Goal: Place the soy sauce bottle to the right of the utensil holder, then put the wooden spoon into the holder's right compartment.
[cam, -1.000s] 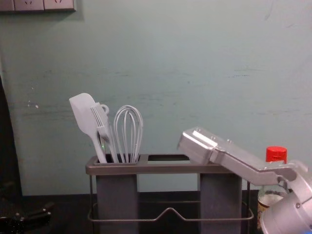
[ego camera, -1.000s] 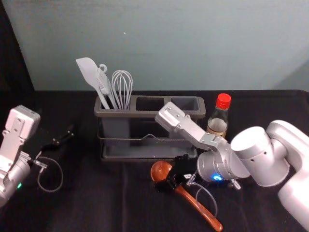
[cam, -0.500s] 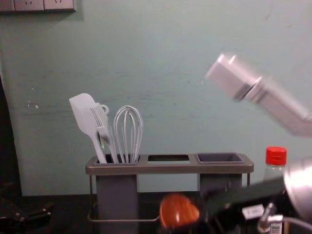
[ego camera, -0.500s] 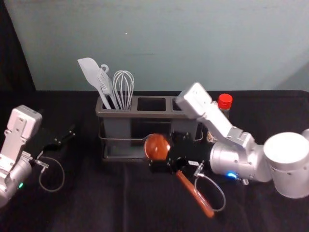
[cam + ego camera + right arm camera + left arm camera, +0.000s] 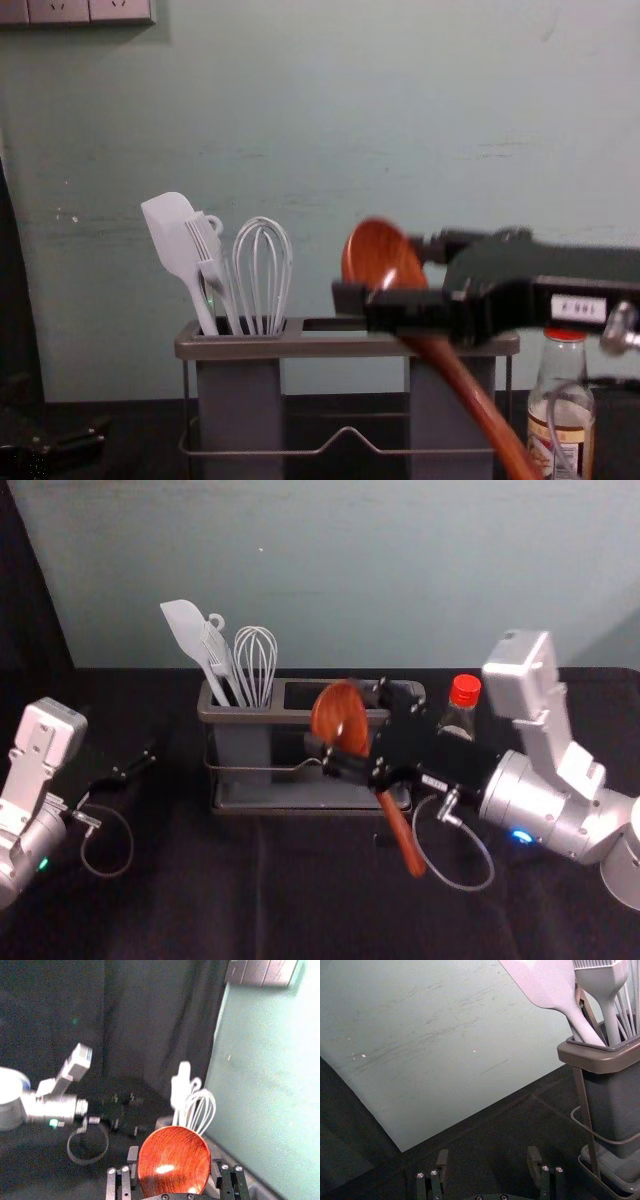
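The chest view shows the label on the clear, red-capped soy sauce bottle (image 5: 465, 690), at three o'clock from the dark grey utensil holder (image 5: 235, 716); in the head view the right arm covers its lower part. The right claw (image 5: 342, 722), partly hiding the right compartment (image 5: 412, 687), grips the reddish-brown wooden spoon (image 5: 402, 840) around its bowl, handle towards five o'clock. The left claw (image 5: 137, 761), at nine o'clock, is spread.
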`<state>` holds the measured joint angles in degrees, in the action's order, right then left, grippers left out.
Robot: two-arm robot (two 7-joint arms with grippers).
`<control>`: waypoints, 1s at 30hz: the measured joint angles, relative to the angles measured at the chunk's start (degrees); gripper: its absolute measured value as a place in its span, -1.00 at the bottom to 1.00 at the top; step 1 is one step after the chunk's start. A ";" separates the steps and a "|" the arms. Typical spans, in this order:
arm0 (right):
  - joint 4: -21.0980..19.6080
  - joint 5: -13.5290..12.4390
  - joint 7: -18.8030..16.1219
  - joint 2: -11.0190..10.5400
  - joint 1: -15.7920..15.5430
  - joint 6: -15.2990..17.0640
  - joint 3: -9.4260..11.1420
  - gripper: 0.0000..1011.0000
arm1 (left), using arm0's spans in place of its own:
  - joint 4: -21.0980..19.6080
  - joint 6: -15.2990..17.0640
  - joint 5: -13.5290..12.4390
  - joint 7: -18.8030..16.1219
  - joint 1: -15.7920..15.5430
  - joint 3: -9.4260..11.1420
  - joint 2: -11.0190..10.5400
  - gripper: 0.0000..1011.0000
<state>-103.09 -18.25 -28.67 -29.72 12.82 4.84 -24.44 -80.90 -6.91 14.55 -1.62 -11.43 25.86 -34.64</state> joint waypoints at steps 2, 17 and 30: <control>0.13 -0.61 0.08 0.25 -0.25 -1.67 0.46 0.66 | 0.00 0.00 0.00 0.00 0.00 0.00 0.00 1.00; 5.61 -2.13 1.03 4.29 3.24 -12.36 2.78 0.66 | 0.00 0.00 0.00 0.00 0.00 0.00 0.00 1.00; 12.84 -2.82 -1.42 7.41 11.56 -15.05 2.76 0.66 | 0.00 0.00 0.00 0.00 0.00 0.00 0.00 1.00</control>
<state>-90.25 -21.08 -30.09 -22.31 24.38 -10.21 -21.69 -80.90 -6.91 14.55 -1.62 -11.43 25.86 -34.65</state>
